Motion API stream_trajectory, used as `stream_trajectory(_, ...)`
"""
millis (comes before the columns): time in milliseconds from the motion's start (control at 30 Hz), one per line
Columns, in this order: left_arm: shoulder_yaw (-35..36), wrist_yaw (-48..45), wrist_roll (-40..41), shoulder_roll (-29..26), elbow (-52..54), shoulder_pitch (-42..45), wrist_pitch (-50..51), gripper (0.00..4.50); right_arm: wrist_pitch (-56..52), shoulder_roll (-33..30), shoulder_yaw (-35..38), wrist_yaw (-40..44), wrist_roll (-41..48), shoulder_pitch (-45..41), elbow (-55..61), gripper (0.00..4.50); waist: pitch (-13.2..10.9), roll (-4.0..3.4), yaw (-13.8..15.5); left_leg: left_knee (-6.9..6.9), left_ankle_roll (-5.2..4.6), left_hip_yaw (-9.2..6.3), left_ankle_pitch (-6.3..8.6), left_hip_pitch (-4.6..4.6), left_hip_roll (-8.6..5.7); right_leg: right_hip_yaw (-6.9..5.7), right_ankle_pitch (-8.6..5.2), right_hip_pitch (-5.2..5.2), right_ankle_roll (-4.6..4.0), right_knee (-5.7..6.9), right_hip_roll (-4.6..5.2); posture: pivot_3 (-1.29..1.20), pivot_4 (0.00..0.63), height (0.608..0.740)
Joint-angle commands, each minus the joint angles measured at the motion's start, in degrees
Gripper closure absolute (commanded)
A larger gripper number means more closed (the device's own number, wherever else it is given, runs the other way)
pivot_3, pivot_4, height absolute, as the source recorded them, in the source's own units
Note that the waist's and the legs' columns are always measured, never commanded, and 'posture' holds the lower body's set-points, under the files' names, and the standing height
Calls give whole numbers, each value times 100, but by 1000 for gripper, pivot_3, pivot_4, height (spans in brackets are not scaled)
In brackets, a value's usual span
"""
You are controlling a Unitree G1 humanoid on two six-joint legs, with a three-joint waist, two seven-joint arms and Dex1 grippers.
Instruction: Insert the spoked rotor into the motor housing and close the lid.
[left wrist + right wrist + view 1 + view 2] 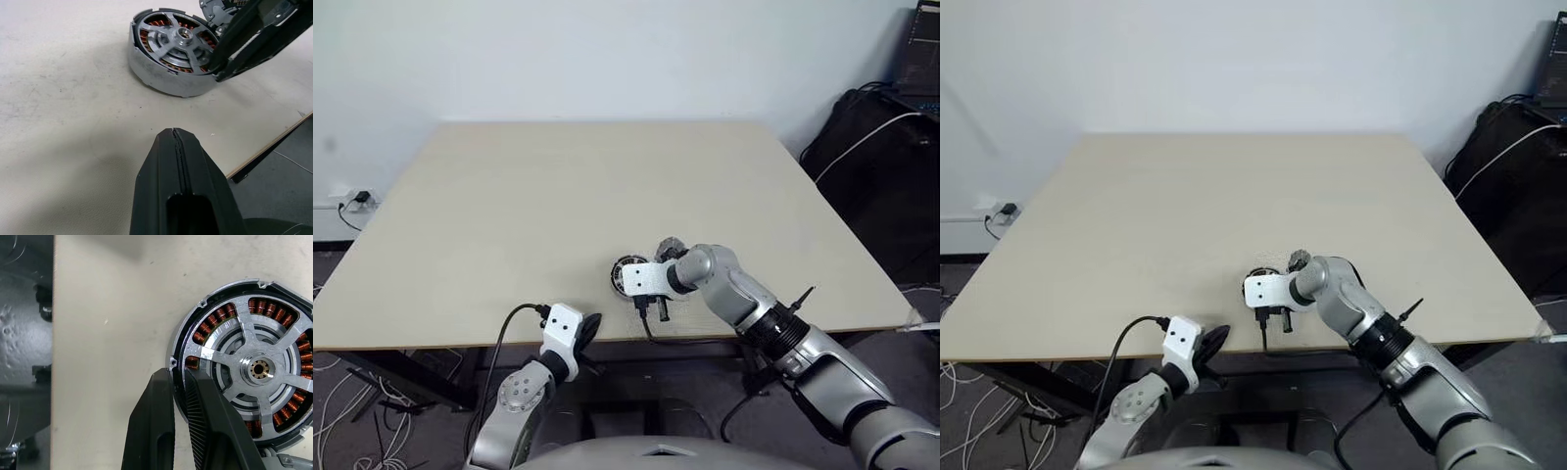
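The motor housing [215, 296] lies near the table's front edge, copper windings showing inside its dark rim. The spoked rotor [254, 367] sits inside it, hub centred. My right gripper [178, 374] points down at the housing's side. One finger is outside the rim and one inside, shut on the rim. My left gripper [173, 132] is shut and empty, hovering at the table edge short of the housing [166, 81]. A grey metal part [669, 247] touches the housing's far side, mostly hidden by my right wrist. I cannot tell whether it is the lid.
The pale table [558, 196] stretches far behind the housing. Its front edge [460, 338] runs just below my left gripper [589, 328]. A black bag with a white cable [871, 147] stands off the table's right side.
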State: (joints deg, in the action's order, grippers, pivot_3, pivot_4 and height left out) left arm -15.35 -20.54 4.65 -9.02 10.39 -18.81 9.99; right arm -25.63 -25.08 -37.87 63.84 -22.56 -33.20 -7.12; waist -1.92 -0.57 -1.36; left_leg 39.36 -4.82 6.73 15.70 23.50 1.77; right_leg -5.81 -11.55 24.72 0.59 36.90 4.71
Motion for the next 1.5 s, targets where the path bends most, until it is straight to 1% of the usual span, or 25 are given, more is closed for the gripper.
stream_trajectory(33, -32, 14, 6, 37, 78, 28, -93, 4500, -144, 244, 344, -385, 54, -272, 79, 3450, -1, -2, -1, -1, 1, 0, 0, 0, 0, 0, 0, 1, 0, 0, -1, 0, 0, 740)
stream_trajectory(67, -35, 12, 9, 35, 79, 24, -94, 4500, -222, 330, 407, -477, 79, -290, 84, 3197, -1, -2, 2, -1, 1, 0, 0, 1, 0, 1, 0, 2, -1, 0, -1, 0, 0, 740)
stream_trajectory(100, -37, 9, 12, 34, 78, 23, -95, 4500, -267, 378, 445, -502, 118, -306, 95, 2851, -1, -2, 5, -3, 1, 0, -1, 5, 0, 0, -1, 6, -2, 0, -1, 0, 0, 740)
stream_trajectory(300, -44, -16, 30, 15, 66, 36, -87, 4500, -434, 522, 647, -557, 380, -364, 493, 2851, -1, -3, 72, -4, 0, 2, 0, 32, -7, 0, 5, 27, -18, -7, 3, 0, 0, 740)
stream_trajectory(333, -46, -24, 33, 10, 66, 40, -84, 4500, -470, 595, 759, -635, 471, -370, 622, 2851, -2, -4, 71, -4, -1, 3, 1, 36, -8, 1, 13, 31, -32, -7, 4, 0, 0, 740)
stream_trajectory(400, -50, -39, 36, 3, 64, 47, -81, 4500, -593, 768, 997, -839, 643, -375, 833, 2851, -2, -4, 70, -5, -2, 8, 1, 42, -8, 3, 13, 40, -32, -6, 3, 0, 0, 740)
stream_trajectory(500, -53, -55, 40, -6, 65, 51, -78, 4500, -705, 982, 1287, -1226, 772, -369, 995, 2851, -2, -4, 67, -8, 2, 9, -1, 41, -6, 3, 3, 42, -15, -5, -1, 0, 0, 740)
stream_trajectory(600, -52, -78, 39, -20, 62, 59, -81, 4500, -668, 1219, 1733, -2181, 669, -371, 926, 3438, -2, -4, 71, -8, 6, 8, -4, 40, -5, 2, -3, 42, -7, -2, -3, 0, 0, 740)
stream_trajectory(700, -40, -97, 37, -34, 53, 64, -95, 4500, -747, 1305, 2124, -3041, 545, -364, 802, 4372, -1, -4, 76, -8, 8, 10, -5, 41, -6, 3, -2, 42, -6, -1, 0, 0, 0, 740)
stream_trajectory(733, -36, -103, 36, -39, 49, 67, -101, 4500, -758, 1290, 2217, -3291, 492, -351, 767, 4469, -1, -4, 73, -8, 8, 12, -5, 41, -6, 3, -2, 42, -6, -2, 0, 0, 0, 740)
stream_trajectory(833, -34, -124, 30, -58, 22, 89, -118, 4500, -814, 1069, 2429, -3905, 238, -219, 673, 4469, -1, -4, 68, -15, 9, 22, -6, 41, -7, 10, -2, 48, -7, -3, 0, 0, 0, 740)
stream_trajectory(967, -44, -171, 34, -93, -29, 140, -133, 4500, -1046, 582, 2516, -4267, -73, 52, 683, 4469, -1, -5, 70, -20, 30, 30, -18, 41, -7, 11, -4, 51, -11, -3, -3, 0, 0, 740)
stream_trajectory(1067, -40, -205, 42, -118, -78, 187, -146, 4500, -1275, 27, 2395, -4053, -283, 378, 905, 4469, -1, -7, 57, -21, 13, 46, -9, 40, -6, 15, -4, 58, -9, -2, -7, 0, 0, 740)
stream_trajectory(1200, -34, -246, 48, -149, -119, 219, -162, 4500, -1550, -696, 2136, -3376, -371, 887, 1411, 4469, -1, -8, 52, -19, 1, 51, -3, 37, -5, 18, -4, 57, -5, -3, -10, 0, 0, 740)
stream_trajectory(1267, -33, -271, 48, -164, -141, 234, -167, 4500, -1668, -1083, 2019, -2823, -260, 1230, 1844, 4469, 0, -9, 48, -18, -1, 50, -2, 33, -3, 20, -4, 55, -4, -3, -14, 0, 0, 740)
stream_trajectory(1400, -31, -306, 55, -183, -187, 269, -179, 4500, -1817, -1605, 1902, -1853, 153, 1703, 2687, 4469, -1, -9, 48, -17, -4, 47, -1, 30, 0, 17, -4, 52, -2, -2, -15, 0, 0, 740)
stream_trajectory(1433, -33, -313, 55, -187, -200, 279, -182, 4500, -1825, -1693, 1900, -1637, 298, 1799, 2881, 4469, -1, -9, 51, -16, -4, 47, -1, 29, 0, 17, -4, 50, -1, -2, -15, 0, 0, 740)
stream_trajectory(1500, -36, -328, 57, -188, -229, 297, -192, 4500, -1808, -1667, 2037, -1411, 674, 1936, 3177, 4469, -2, -5, 59, -14, -5, 43, 0, 27, 0, 15, -4, 47, -1, -3, -15, 0, 0, 740)
